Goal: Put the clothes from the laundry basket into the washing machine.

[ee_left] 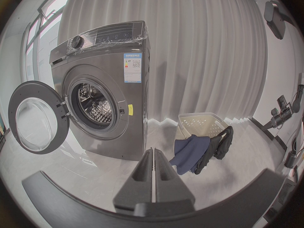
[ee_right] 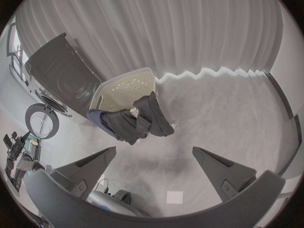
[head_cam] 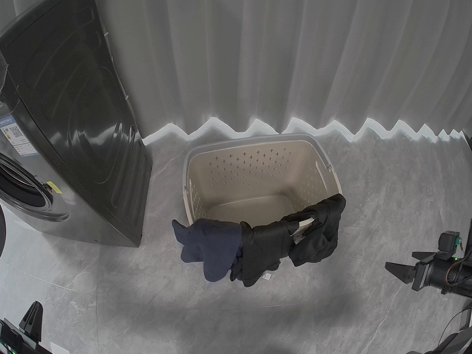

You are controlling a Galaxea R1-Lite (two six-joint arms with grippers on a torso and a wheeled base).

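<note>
A beige laundry basket [head_cam: 322,161] stands on the floor before the curtain. Over its near rim hang a navy garment [head_cam: 211,247] and a black garment [head_cam: 295,237]. The grey washing machine [head_cam: 73,124] stands to the left; its round door [ee_left: 38,119] hangs open and the drum [ee_left: 93,103] shows. My left gripper [ee_left: 153,162] is shut and holds nothing, low at the near left [head_cam: 29,320]. My right gripper [ee_right: 153,155] is open and empty, low at the right [head_cam: 408,266], apart from the basket [ee_right: 126,89]. The black garment [ee_right: 142,119] lies ahead of it.
A white pleated curtain [head_cam: 295,50] closes off the back. Grey floor [head_cam: 221,310] spreads between me and the basket, and to its right. A small white square [ee_right: 174,197] lies on the floor near the right gripper.
</note>
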